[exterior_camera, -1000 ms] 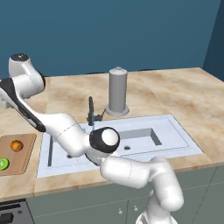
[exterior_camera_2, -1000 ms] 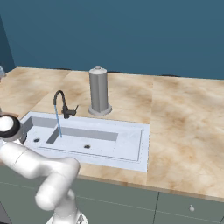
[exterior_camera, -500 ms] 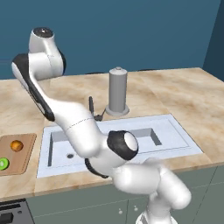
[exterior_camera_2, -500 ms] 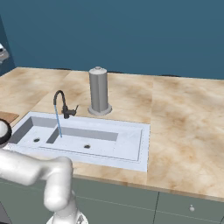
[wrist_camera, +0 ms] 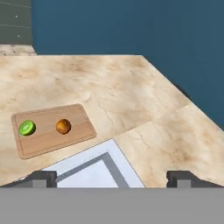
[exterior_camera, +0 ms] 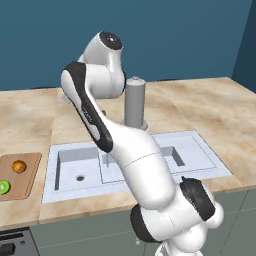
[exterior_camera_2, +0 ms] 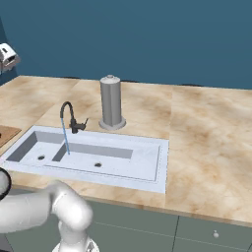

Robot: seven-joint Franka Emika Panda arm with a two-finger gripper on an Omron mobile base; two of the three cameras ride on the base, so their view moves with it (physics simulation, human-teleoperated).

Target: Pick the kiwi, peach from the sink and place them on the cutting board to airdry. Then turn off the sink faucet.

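The kiwi (wrist_camera: 27, 127) and the peach (wrist_camera: 64, 126) lie side by side on the wooden cutting board (wrist_camera: 48, 141), also seen as kiwi (exterior_camera: 4, 187) and peach (exterior_camera: 19, 166) on the board (exterior_camera: 27, 180) left of the sink (exterior_camera: 200, 156). My gripper (wrist_camera: 111, 179) hovers open high above the counter, nothing between its fingertips (wrist_camera: 41, 178), looking down over the sink's corner (wrist_camera: 94, 171) toward the board. The dark sink faucet (exterior_camera_2: 72, 118) stands behind the basin (exterior_camera_2: 142, 158), and a thin blue stream falls from its spout. In the left base view my arm hides the faucet.
A tall grey cylinder with a knobbed top (exterior_camera_2: 111, 102) stands on the counter just behind the sink, right of the faucet. Marble counter (exterior_camera_2: 206, 138) stretches wide to the right. A blue wall runs along the back.
The arm has swung up and to the right, away from the cutting board, and now stands tall over the sink. Both fruits stay on the board. The jaws stay open.
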